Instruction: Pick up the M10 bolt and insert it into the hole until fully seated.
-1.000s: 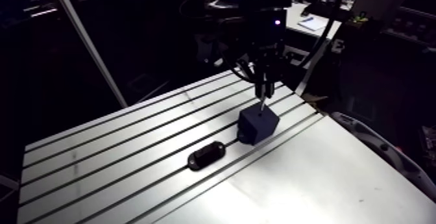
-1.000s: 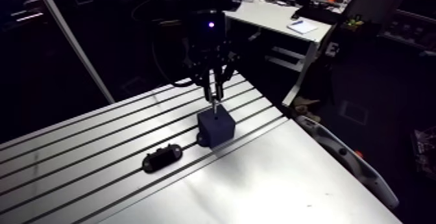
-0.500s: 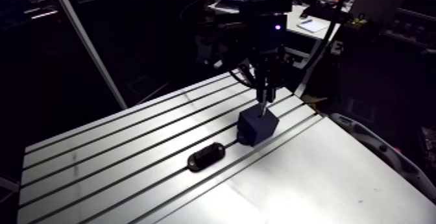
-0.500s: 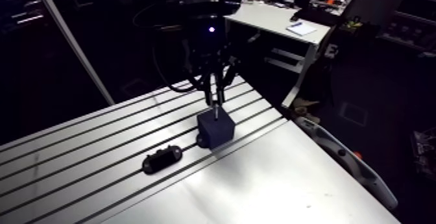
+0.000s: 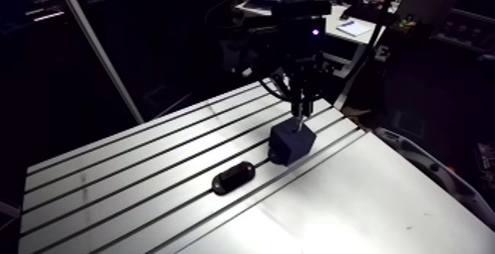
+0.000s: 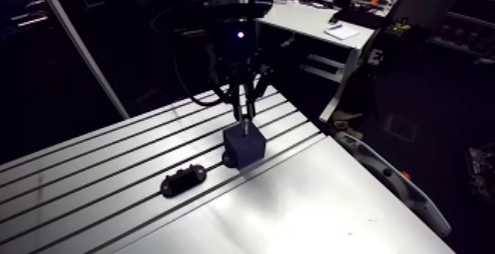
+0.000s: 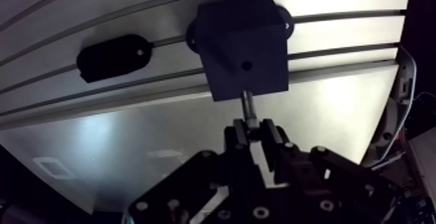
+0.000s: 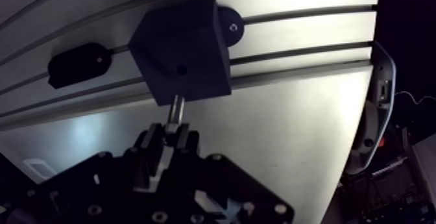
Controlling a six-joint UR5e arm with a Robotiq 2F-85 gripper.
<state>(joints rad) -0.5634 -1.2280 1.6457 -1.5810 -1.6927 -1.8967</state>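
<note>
Change: the wrist has come down a little toward the dark block (image 7: 243, 51) since the earlier frames; the block and the black oval piece (image 7: 113, 56) lie where they did on the surface (image 7: 318, 110).
Bolt: the bolt (image 7: 248, 106) is clamped by its head end, with its bright shaft sticking straight out past the fingertips and pointing down at the block.
Why held so: gripping the head end leaves the shaft free, so it can likely go down into the hole without the fingers meeting the block first.
Hole: the hole (image 7: 246, 65) shows as a small dark spot in the block's top face and looks empty, so the bolt is judged not yet in.
Block: it sits across the slots of the surface with a round foot beside it, probably fixed so it will not shift under a push.
Gripper: the gripper (image 7: 253, 129) is closed down to a narrow gap with only the bolt pinched in it, and it touches nothing else.
Alignment: whether the shaft tip is right over the hole cannot be told.
</note>
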